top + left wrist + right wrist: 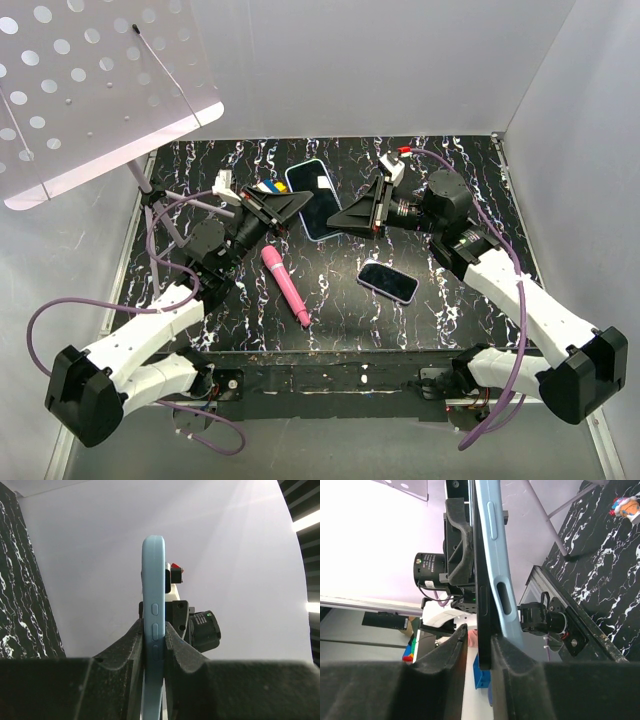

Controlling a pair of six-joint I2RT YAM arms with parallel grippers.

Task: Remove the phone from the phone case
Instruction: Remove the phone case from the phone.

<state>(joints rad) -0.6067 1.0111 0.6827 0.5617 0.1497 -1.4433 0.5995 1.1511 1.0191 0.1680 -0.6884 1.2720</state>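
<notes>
Black marbled table lies below the blue case, which the left gripper clenches, while the right gripper straddles the phone, its grip unclear.

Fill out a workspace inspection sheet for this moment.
Surface: black white-veined tabletop.
Job's things: light-blue rubbery phone case with dark phone inside, held aloft between both arms.
Clutter: pink tapered wand; dark spare phone lying flat; small multicoloured item.
Grippers: left gripper shut on the case; right gripper straddles the phone's edge, grip unclear.
Cables: purple cables trail along both arms.
Surroundings: white perforated panel on a stand; white walls.
</notes>
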